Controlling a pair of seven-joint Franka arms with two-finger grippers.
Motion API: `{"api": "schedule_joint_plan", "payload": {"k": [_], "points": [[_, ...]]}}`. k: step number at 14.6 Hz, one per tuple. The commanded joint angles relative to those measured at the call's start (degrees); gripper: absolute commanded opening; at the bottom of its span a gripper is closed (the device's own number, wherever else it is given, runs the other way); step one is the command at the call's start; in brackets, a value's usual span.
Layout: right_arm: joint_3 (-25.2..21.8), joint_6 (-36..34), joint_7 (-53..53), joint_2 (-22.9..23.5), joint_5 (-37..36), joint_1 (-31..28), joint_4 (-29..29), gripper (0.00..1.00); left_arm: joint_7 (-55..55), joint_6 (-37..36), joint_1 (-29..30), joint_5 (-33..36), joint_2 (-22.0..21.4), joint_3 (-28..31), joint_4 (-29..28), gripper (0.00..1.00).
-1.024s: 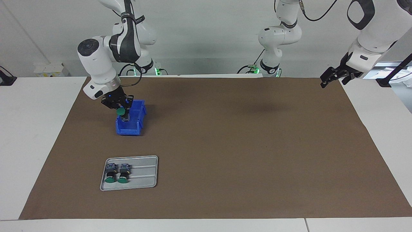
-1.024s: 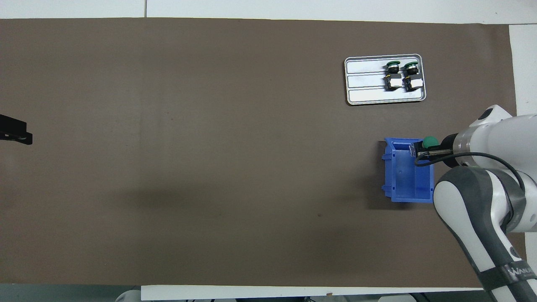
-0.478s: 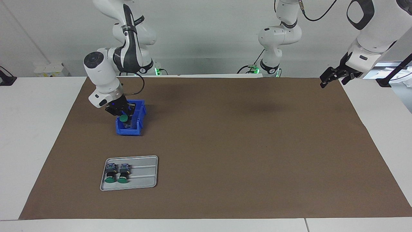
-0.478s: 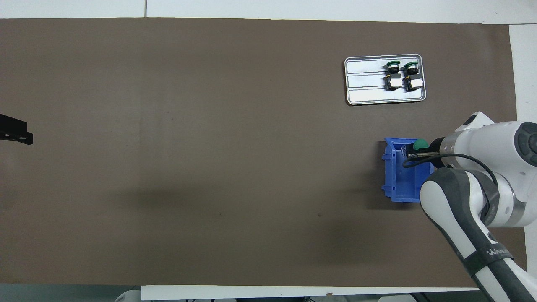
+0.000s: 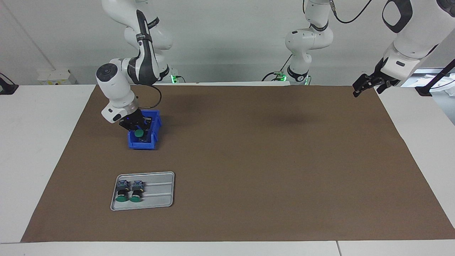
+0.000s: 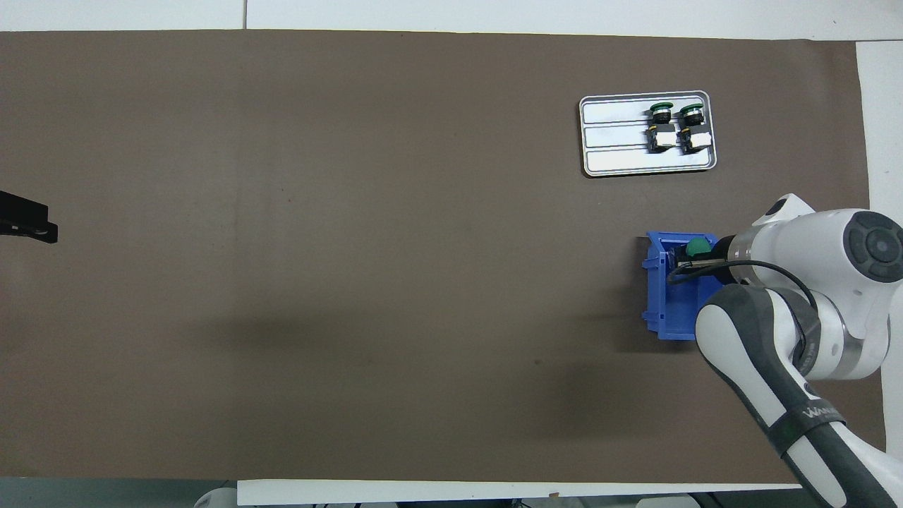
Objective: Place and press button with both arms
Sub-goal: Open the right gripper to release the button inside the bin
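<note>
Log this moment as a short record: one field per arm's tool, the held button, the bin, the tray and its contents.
right tool: shut on the green-capped button, lowered inside the blue bin
left tool: open, empty, waiting over the mat's edge at the left arm's end
blue bin: on the brown mat, toward the right arm's end
grey tray: farther from the robots than the bin
tray contents: two buttons side by side, green caps pointing away from the robots

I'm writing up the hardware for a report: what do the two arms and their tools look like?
Both arms are glossy white, rounded segments with dark grey-black joint covers. The right arm carries a black strap with white lettering and a looping black cable. The right tool and left tool are black; a black cable hangs at the left arm.
</note>
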Motion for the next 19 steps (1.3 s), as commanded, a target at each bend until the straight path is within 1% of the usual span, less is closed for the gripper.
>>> {"api": "schedule_joint_plan", "payload": {"k": [1, 3, 4, 5, 6, 7, 9, 10, 11, 14, 16, 18, 19], "points": [[0.55, 2.33, 0.11, -0.43, 0.36, -0.25, -1.84, 0.02, 0.87, -0.41, -0.02, 0.09, 0.07, -0.04, 0.73, 1.0], [0.55, 2.33, 0.1, -0.51, 0.18, -0.16, -1.93, 0.03, 0.87, -0.58, -0.02, 0.09, 0.07, -0.04, 0.73, 1.0], [0.55, 2.24, 0.11, -0.52, 0.18, -0.16, -1.93, 0.08, 0.96, -0.76, -0.45, 0.09, -0.02, -0.04, 0.73, 1.0], [0.55, 2.15, 0.11, -0.52, 0.18, -0.08, -1.93, 0.21, 1.05, -0.67, -0.89, 0.09, -0.02, 0.23, 0.64, 1.0], [0.55, 1.98, 0.11, -0.52, 0.18, -0.16, -1.93, 0.3, 1.05, -0.5, -0.98, 0.09, -0.02, 0.23, 0.73, 1.0], [0.55, 1.72, 0.19, -0.52, 0.18, -0.16, -1.84, 0.39, 1.05, -0.58, -0.55, 0.09, -0.02, 0.23, 0.73, 1.0], [0.55, 1.19, 0.19, -0.52, 0.18, -0.16, -1.4, 0.54, 1.14, -0.67, -0.98, 0.09, -0.02, 0.14, 0.73, 1.0], [0.55, 0.14, 0.11, -0.6, 0.18, -0.16, -0.97, 0.65, 1.14, -0.76, -1.25, 0.09, -0.02, 0.05, 0.64, 1.0], [0.55, -1.52, 0.11, -0.69, 0.09, -0.16, 0.17, 0.72, 1.05, -0.76, -1.86, 0.09, -0.02, 0.23, 0.55, 1.0], [0.55, -9.42, 0.02, -1.3, 0.01, -0.25, 5.52, 0.75, 0.96, -0.76, -5.37, 0.09, -0.11, 2.33, 0.64, 1.0], [0.55, -16.09, 0.19, -1.48, 0.01, -0.34, 10.61, 0.76, 0.96, -0.76, -5.38, 0.09, -0.29, 2.51, 0.64, 1.0], [0.55, -22.78, 0.19, -1.4, 0.01, -0.95, 16.58, 0.8, 0.96, -0.67, -5.29, 0.0, -0.29, 2.51, 0.64, 1.0], [0.55, -26.2, 0.11, -1.13, 0.01, -1.13, 20.27, 0.91, 0.96, -0.67, -5.03, 0.0, -0.29, 2.43, 0.64, 1.0]]}}
